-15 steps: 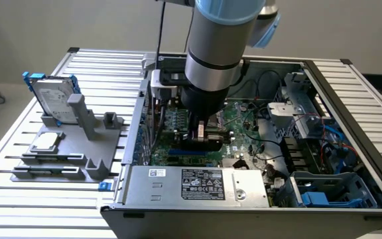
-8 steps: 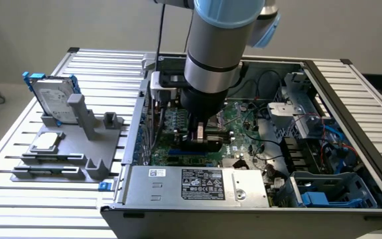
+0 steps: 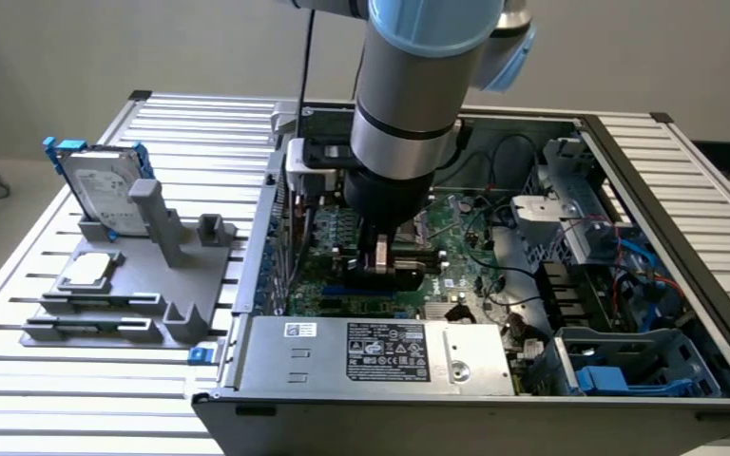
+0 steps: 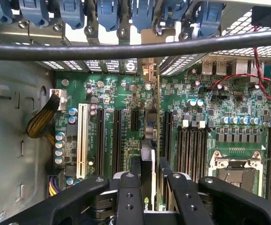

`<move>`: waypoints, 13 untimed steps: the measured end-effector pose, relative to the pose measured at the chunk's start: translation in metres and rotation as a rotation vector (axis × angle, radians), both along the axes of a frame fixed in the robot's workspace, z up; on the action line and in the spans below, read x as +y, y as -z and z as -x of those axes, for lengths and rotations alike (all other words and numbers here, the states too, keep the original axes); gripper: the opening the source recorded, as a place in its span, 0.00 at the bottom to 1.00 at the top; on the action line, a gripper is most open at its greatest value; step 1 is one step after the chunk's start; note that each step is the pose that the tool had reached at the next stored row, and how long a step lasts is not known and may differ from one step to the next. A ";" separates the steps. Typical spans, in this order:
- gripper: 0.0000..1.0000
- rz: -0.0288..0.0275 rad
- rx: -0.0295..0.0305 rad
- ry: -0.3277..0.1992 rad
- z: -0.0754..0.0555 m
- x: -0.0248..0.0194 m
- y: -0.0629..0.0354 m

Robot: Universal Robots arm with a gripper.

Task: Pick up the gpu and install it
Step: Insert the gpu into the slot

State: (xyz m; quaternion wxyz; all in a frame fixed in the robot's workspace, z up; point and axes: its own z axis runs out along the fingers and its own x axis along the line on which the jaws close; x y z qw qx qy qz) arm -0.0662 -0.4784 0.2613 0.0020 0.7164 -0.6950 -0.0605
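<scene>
Scene: A robot arm (image 3: 403, 95) reaches down into an open computer case (image 3: 676, 204) lying on a slatted table (image 3: 187, 123).
Gripper: The gripper (image 4: 149, 164) stands partly closed, its fingers (image 4: 128, 194) clamped on either side of the gpu (image 4: 147, 187).
Gpu: Held on edge and upright between the jaws, low over the green motherboard (image 4: 219, 108), in line with the long black expansion slots (image 4: 118, 140).
Done: The pick-up looks complete, with the card lifted and brought inside the case.
Left: Seating is unconfirmed. Whether the card's lower edge has entered a slot is hidden behind the gripper.
Alongside: A silver hard drive (image 3: 99, 185) stands in a grey holder (image 3: 149, 275) at the exterior view's left, well apart from the work.
</scene>
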 end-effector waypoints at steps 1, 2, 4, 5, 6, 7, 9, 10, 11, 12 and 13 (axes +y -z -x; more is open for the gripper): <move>0.26 0.0000 0.0000 0.000 0.000 0.0000 0.0000; 0.26 -0.0001 -0.0001 0.000 0.000 0.0000 0.0001; 0.26 -0.0003 -0.0001 0.000 0.000 0.0000 0.0000; 0.26 -0.0001 0.0001 0.000 0.000 0.0000 -0.0007; 0.26 -0.0003 0.0001 0.000 0.000 0.0000 -0.0017; 0.26 -0.0003 0.0002 0.000 0.000 0.0000 -0.0033; 0.26 -0.0001 0.0006 0.000 0.000 0.0000 -0.0060; 0.26 -0.0002 0.0007 0.000 0.000 0.0000 -0.0062; 0.26 -0.0003 0.0008 0.000 0.000 0.0000 -0.0062; 0.26 -0.0003 0.0011 0.000 0.000 0.0000 -0.0062; 0.26 -0.0002 0.0016 0.000 0.000 0.0000 -0.0062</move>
